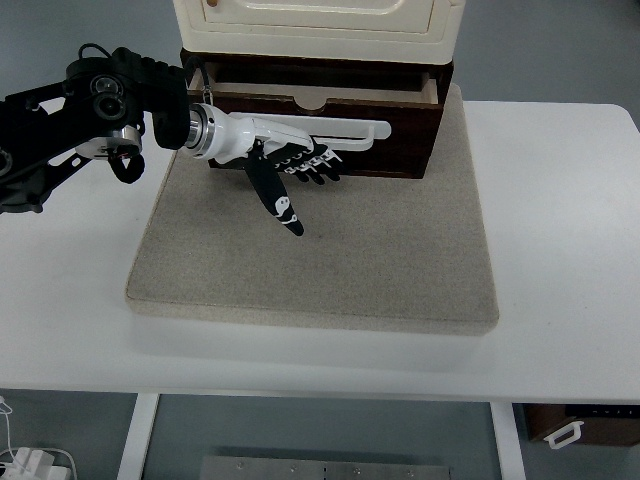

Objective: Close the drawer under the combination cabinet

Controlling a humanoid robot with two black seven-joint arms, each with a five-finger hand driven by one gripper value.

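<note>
We log the left hand (pixel 290 160) reaching in from the counter's left edge, its back laid flat against the dark front panel of the drawer (pixel 330 125). Fingers (pixel 318 165) are extended and apart, gripping nothing; the thumb (pixel 275 200) points down toward the mat. The drawer's white handle runs along the drawer front.

The drawer sits under the cream combination cabinet (pixel 318 25) at the far edge of the counter (pixel 560 250), near its middle. We note the drawer only slightly open: a narrow strip of its pale wooden interior shows behind the front panel, below the cabinet body.

Cabinet and drawer stand on a grey mat (pixel 320 260) that covers the counter's centre. The rest of the mat, nearer the near edge, is bare.
</note>
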